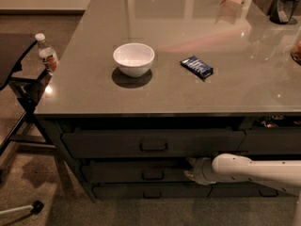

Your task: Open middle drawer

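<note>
The middle drawer (136,172) is the dark grey front between the taller drawer above and the thin one below, under the counter's front edge. Its small loop handle (153,175) sits at its centre. My white arm (254,171) reaches in from the right at drawer height. My gripper (191,169) is at the end of it, against the right part of the middle drawer's front, to the right of the handle. The drawer's front looks about flush with the drawer below, and no interior shows.
The taller top drawer (154,143) and the thin bottom drawer (151,192) have their own handles. On the counter (94,93) stand a white bowl (134,59) and a dark blue packet (197,67). A water bottle (47,55) and a dark chair (14,74) stand at the left.
</note>
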